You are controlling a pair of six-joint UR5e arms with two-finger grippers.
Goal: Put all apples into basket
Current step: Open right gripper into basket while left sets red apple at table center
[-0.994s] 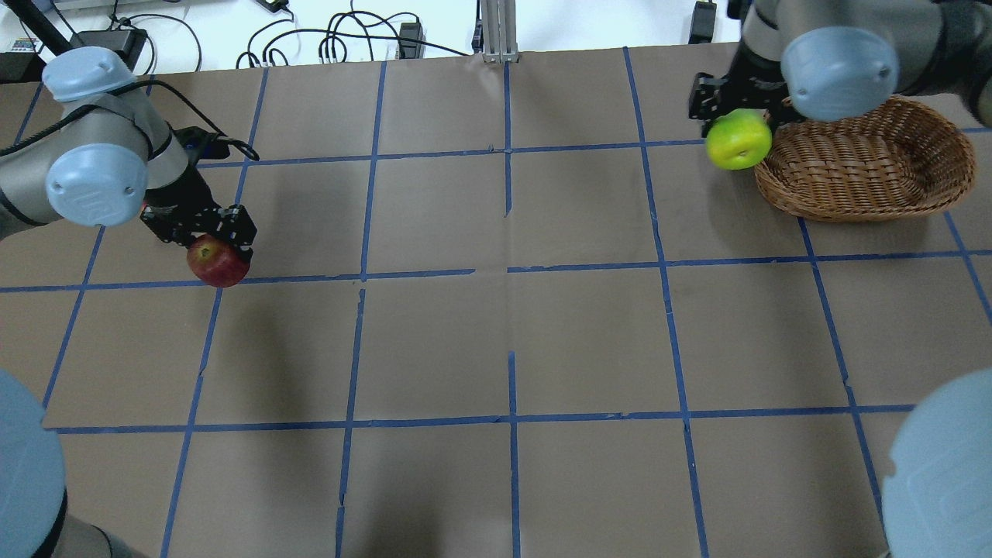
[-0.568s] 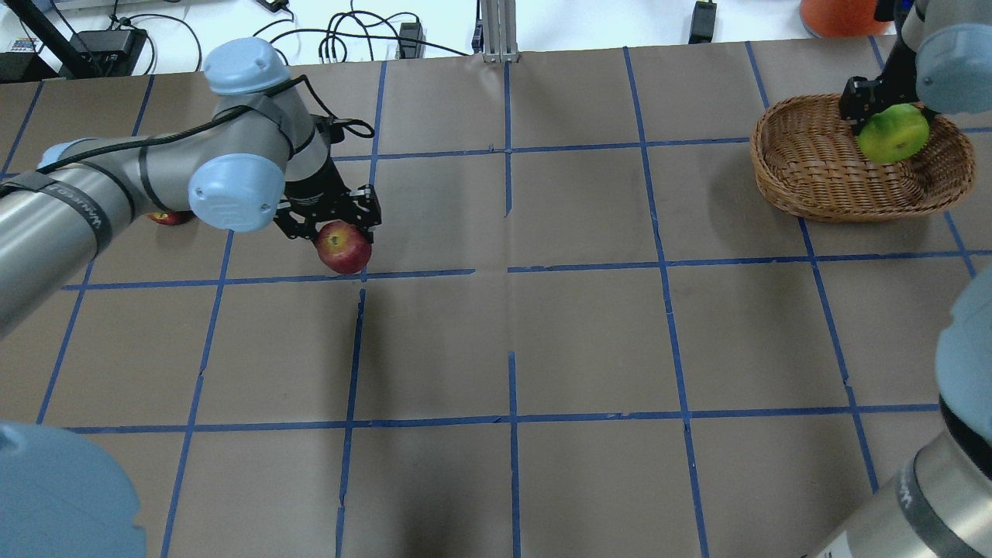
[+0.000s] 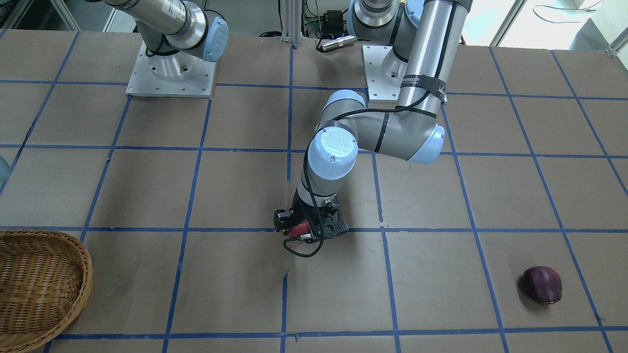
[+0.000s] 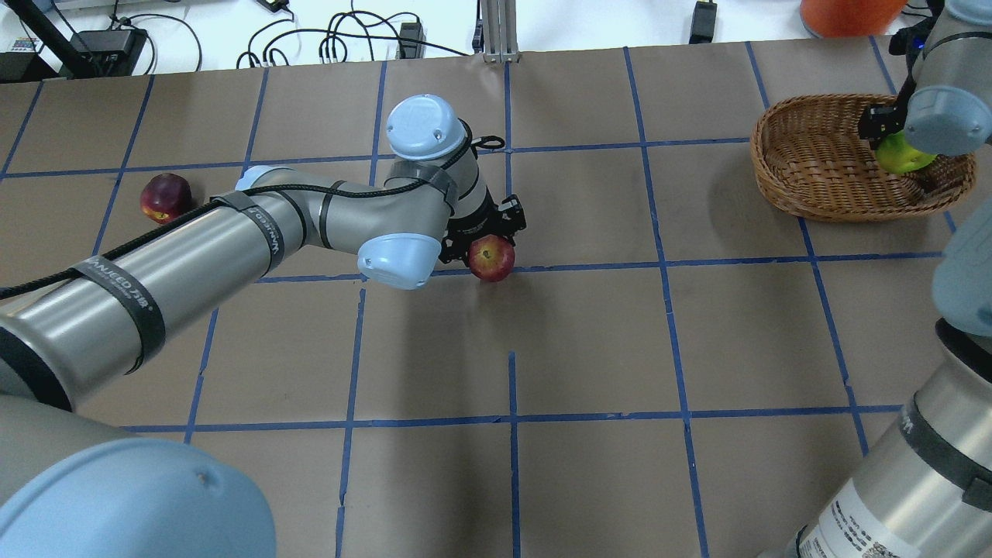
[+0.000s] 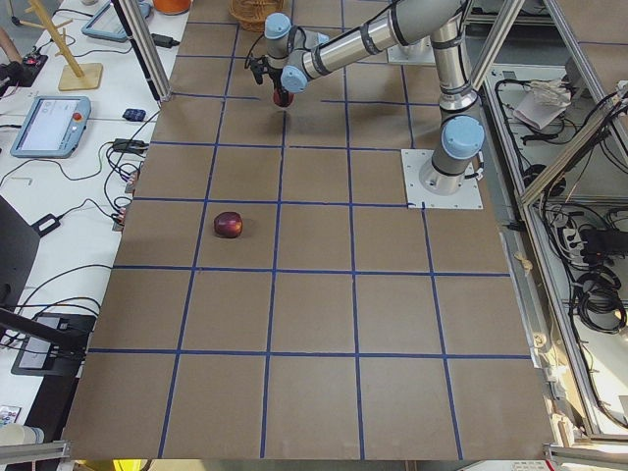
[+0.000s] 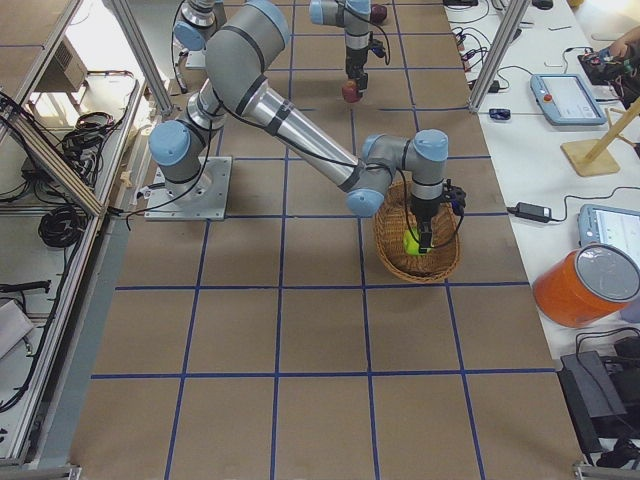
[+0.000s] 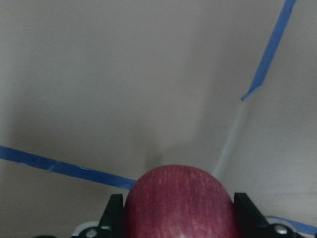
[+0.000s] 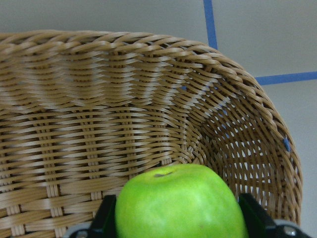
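Note:
My left gripper [image 4: 482, 237] is shut on the red apple [image 4: 491, 259] and holds it just above the table near the middle; the left wrist view shows the apple [image 7: 181, 203] between both fingers. My right gripper [image 4: 885, 130] is shut on the yellow-green apple [image 4: 899, 155] and holds it low inside the right end of the wicker basket [image 4: 814, 155]. The right wrist view shows that apple [image 8: 181, 203] against the basket wall [image 8: 99, 124]. The dark maroon apple [image 4: 164, 197] lies alone on the table at the far left, and also shows in the front-facing view [image 3: 542, 285].
An orange container [image 4: 849, 12] stands beyond the basket. Cables and power adapters [image 4: 341, 39] lie along the far edge by an aluminium post [image 4: 500, 31]. My left arm [image 4: 232, 248] stretches across the left half of the table.
My left arm has carried the red apple rightward from the left side to the table's middle. My right gripper has moved the green apple from beside the basket's left rim into its right end.

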